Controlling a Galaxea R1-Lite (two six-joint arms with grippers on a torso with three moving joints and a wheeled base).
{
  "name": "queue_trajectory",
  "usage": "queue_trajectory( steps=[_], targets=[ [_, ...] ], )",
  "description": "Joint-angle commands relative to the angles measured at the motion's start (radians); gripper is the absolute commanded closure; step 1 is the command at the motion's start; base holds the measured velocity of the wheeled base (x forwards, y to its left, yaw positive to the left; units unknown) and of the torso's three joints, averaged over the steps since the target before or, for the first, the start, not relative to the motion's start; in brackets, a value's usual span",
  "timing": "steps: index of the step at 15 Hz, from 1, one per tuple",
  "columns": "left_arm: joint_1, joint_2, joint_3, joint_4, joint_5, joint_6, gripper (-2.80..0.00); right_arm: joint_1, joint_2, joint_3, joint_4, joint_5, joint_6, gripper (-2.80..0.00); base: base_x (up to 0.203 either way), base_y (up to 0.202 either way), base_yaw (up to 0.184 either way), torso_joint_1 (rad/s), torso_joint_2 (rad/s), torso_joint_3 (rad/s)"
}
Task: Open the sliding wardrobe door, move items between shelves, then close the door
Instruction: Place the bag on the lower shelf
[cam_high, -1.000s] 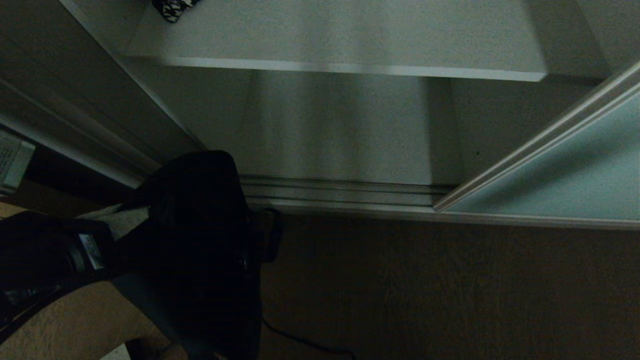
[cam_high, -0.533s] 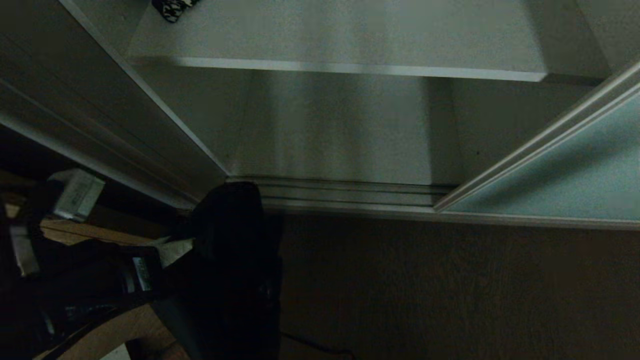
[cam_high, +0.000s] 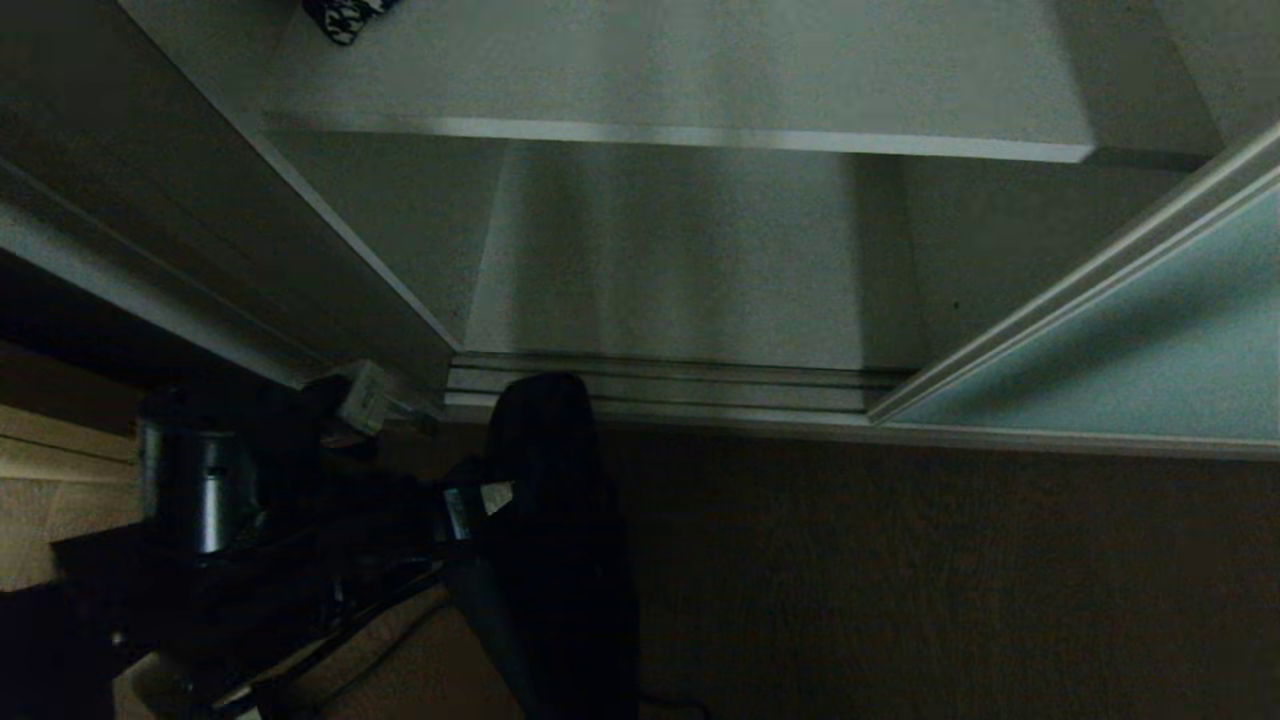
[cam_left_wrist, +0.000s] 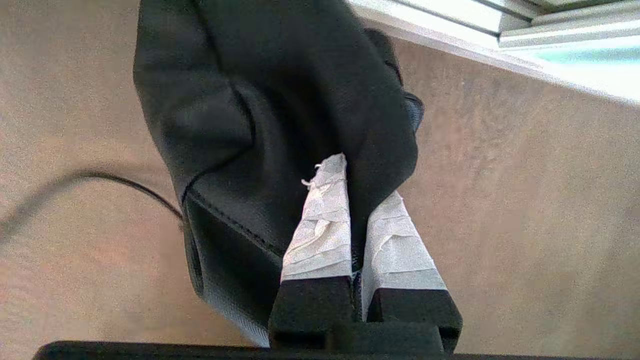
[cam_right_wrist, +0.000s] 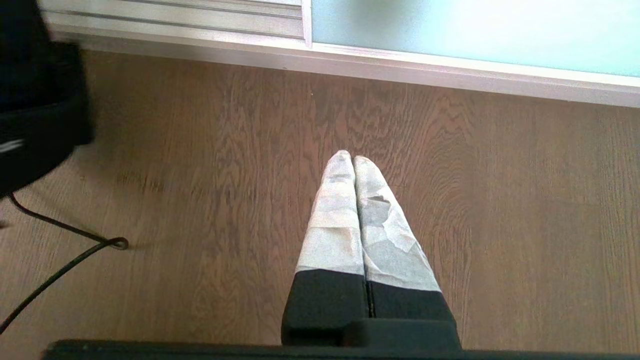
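the left gripper (cam_left_wrist: 357, 200) is pinching the black bag (cam_left_wrist: 280, 115) tight and is swinging it rightward since a second ago, hanging over the floor (cam_high: 950, 580) by the floor track (cam_high: 700, 385).

Black gripper (cam_right_wrist: 354, 162), white-taped fingers (cam_right_wrist: 335, 220)

The black bag (cam_left_wrist: 280, 100) is soft matt woven cloth with a stitched seam, kinda floppy. Pincer fingers (cam_left_wrist: 325, 220) are wrapped in wrinkly pale tape over black plastic. Floor (cam_right_wrist: 500, 200) is matt wood grain. Sliding door (cam_high: 1130, 350) is frosted glass in a smooth metal frame, shelf (cam_high: 700, 70) a plain matt board.
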Motion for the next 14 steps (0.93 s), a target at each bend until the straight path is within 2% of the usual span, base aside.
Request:
queue_trajectory(
  steps=[1, 8, 11, 14],
  targets=[
    [-0.006, 0.100, -0.040, -0.003, 0.001, -0.048, 0.00, 0.000, 0.001, 0.000, 0.000, 0.000, 0.000, 0.00, 0.000, 0.000, 0.000, 0.000, 0.00, 0.000],
    [-0.007, 0.278, -0.216, 0.020, -0.004, -0.218, 0.00, 0.000, 0.001, 0.000, 0.000, 0.000, 0.000, 0.00, 0.000, 0.000, 0.000, 0.000, 0.00, 0.000],
    [-0.004, 0.318, -0.316, 0.059, -0.030, -0.302, 0.00, 0.000, 0.000, 0.000, 0.000, 0.000, 0.000, 0.00, 0.000, 0.000, 0.000, 0.000, 0.00, 0.000],
    [0.009, 0.369, -0.417, 0.084, -0.033, -0.331, 0.00, 0.000, 0.000, 0.000, 0.000, 0.000, 0.000, 0.00, 0.000, 0.000, 0.000, 0.000, 0.00, 0.000]
  ],
)
